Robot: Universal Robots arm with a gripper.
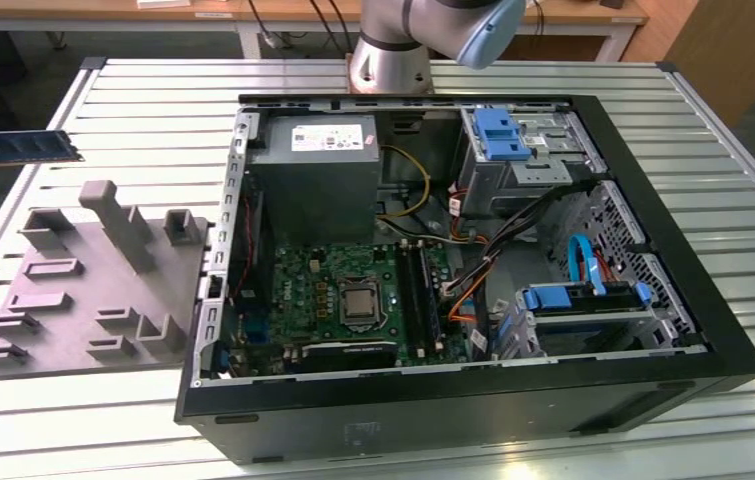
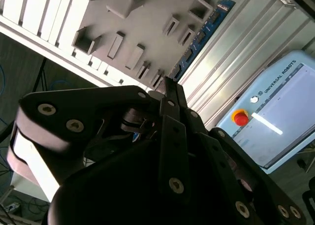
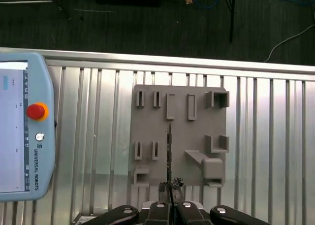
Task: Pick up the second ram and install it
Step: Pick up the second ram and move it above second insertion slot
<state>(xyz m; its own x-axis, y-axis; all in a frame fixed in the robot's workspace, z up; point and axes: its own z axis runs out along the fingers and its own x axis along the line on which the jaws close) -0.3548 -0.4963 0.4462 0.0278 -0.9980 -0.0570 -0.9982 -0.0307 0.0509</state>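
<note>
Looking across your exterior view, you find the second ram (image 1: 17,147) at about ten o'clock. It is a dark blue stick, roughly level, and its outer end runs past the edge of the slatted metal table (image 1: 150,100) and out of frame. At the stick's five o'clock, the grey fixture (image 1: 84,280) sits on the table with its upright posts. The open computer case (image 1: 484,405) stands at that fixture's three o'clock, just beside it. Inside the case you see the green motherboard (image 1: 297,285) toward six o'clock and the grey power supply (image 1: 313,180) toward twelve. The arm (image 1: 411,40) rises from its base at the case's twelve o'clock.

In the second wrist view, your gripper (image 2: 167,87) has its jaws drawn in narrow and pinched onto the ram (image 2: 202,38) partway along its length. Part of the stick reaches out beyond the fingertips, with its blue face and chips turned to the camera. The fixture (image 2: 142,18) lies behind it, and the teach pendant (image 2: 280,112) rests on the table off to one side.

In the first wrist view, you see the stick (image 3: 169,151) edge-on as a thin dark line. It runs out from the closed fingertips of the gripper (image 3: 170,188) and crosses in front of the fixture (image 3: 192,136). The pendant (image 3: 24,126) lies on the slats well apart from the fixture.
</note>
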